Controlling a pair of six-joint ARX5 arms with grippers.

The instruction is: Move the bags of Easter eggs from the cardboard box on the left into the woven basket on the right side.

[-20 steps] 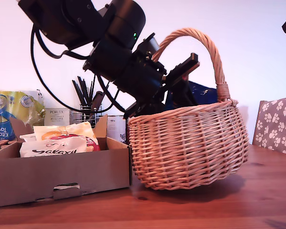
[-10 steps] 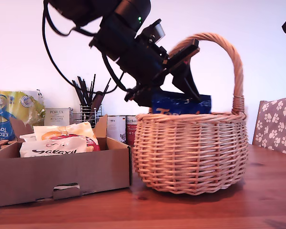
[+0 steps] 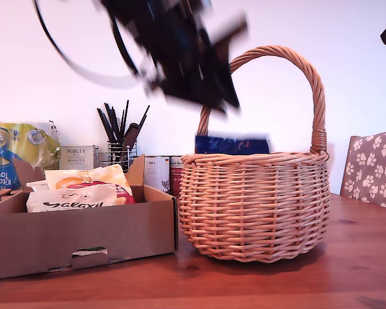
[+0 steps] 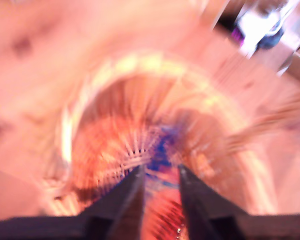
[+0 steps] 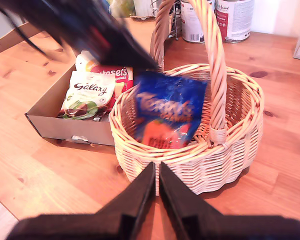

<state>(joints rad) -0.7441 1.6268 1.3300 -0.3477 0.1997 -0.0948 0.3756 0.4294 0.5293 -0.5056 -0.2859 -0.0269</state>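
Two claws: my first gripper (image 4: 159, 175) a little apart, holding nothing; my second gripper (image 5: 157, 175) together, empty.
Blue bag (image 5: 170, 111): standing in the woven basket (image 5: 240, 135), shiny.

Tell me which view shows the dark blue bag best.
The second wrist view: the dark blue bag lies in the woven basket, print visible. The exterior view shows only its top edge above the rim; the first wrist view is blurred.

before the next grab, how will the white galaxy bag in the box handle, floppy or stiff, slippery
Probably floppy: the Galaxy bag lies slumped and creased in the cardboard box. Its glossy film catches the light, so it may slip between fingers. It looks puffy, so likely light for its size and unlikely to roll, though the eggs inside may shift.
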